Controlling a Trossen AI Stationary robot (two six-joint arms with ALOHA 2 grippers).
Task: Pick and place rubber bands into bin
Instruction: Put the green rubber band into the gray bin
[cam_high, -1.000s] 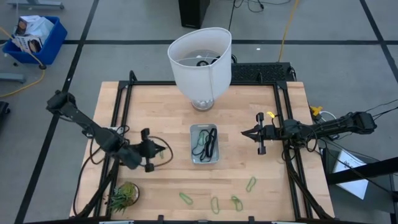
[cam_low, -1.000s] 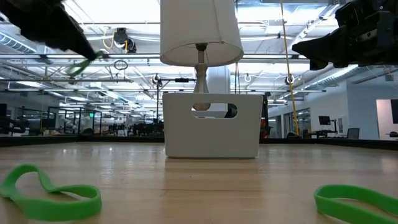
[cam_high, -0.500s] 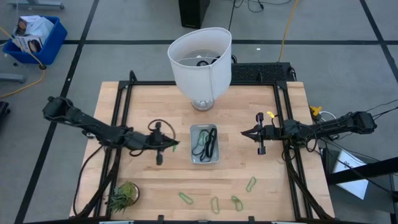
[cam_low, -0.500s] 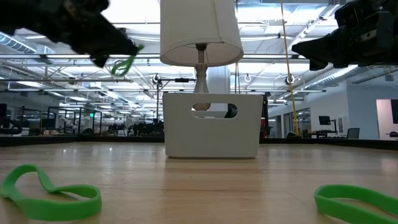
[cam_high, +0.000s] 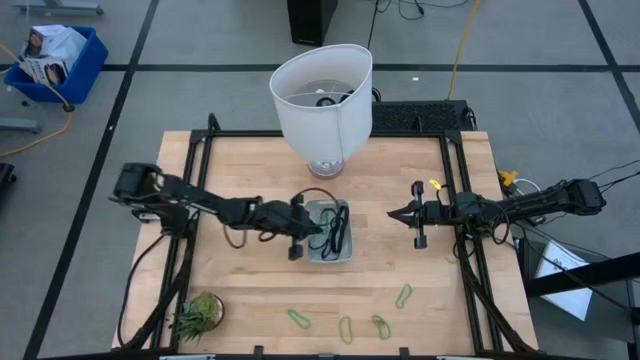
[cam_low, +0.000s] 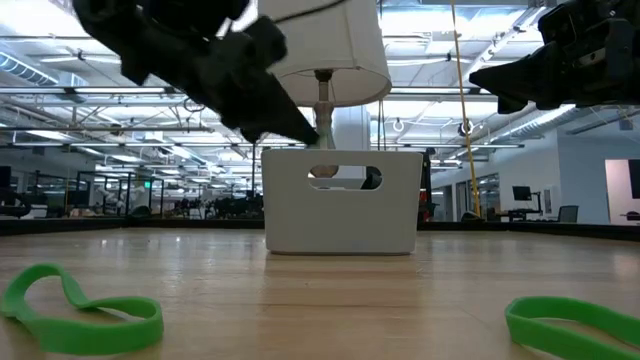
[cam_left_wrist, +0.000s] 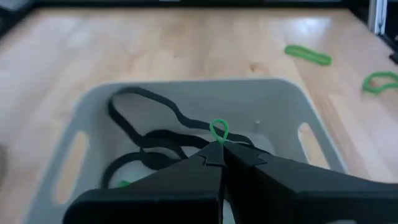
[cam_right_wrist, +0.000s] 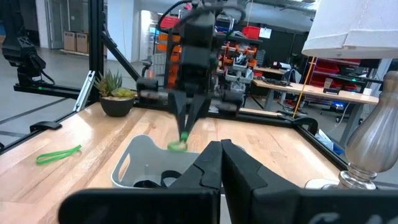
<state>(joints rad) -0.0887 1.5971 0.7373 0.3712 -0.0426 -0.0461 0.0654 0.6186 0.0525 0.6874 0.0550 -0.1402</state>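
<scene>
My left gripper (cam_high: 319, 228) is shut on a small light-green rubber band (cam_left_wrist: 218, 130) above the bin (cam_high: 330, 260), a shallow pale grey tray at the table's middle. Long dark rubber bands (cam_left_wrist: 155, 118) and a green one lie in the bin. The right wrist view shows the left gripper (cam_right_wrist: 185, 135) over the bin (cam_right_wrist: 134, 158) with the band (cam_right_wrist: 179, 146) at its tips. My right gripper (cam_high: 392, 213) is shut and empty, above the table right of the bin. Several green bands (cam_high: 346, 328) lie flat near the table's near edge. My left gripper pinches the light-green band between its two fingertips. A small loop of it (cam_left_wrist: 218, 130) sticks out past the tips. The fingers slant down from the table's left. The band is lifted clear and hangs over the inside of the bin (cam_left_wrist: 186, 93).
A white lampshade on a lamp (cam_high: 322, 100) stands just beyond the bin. A spiky green plant (cam_high: 198, 312) sits at the near left corner. Loose green bands (cam_low: 80, 310) (cam_low: 575, 320) lie close to the low camera. A blue crate (cam_high: 55, 60) stands on the floor at the far left.
My left gripper has gone toward the table's right edge, from the table's left part to above the bin, shut on the green band all the way. The band stays lifted clear.
</scene>
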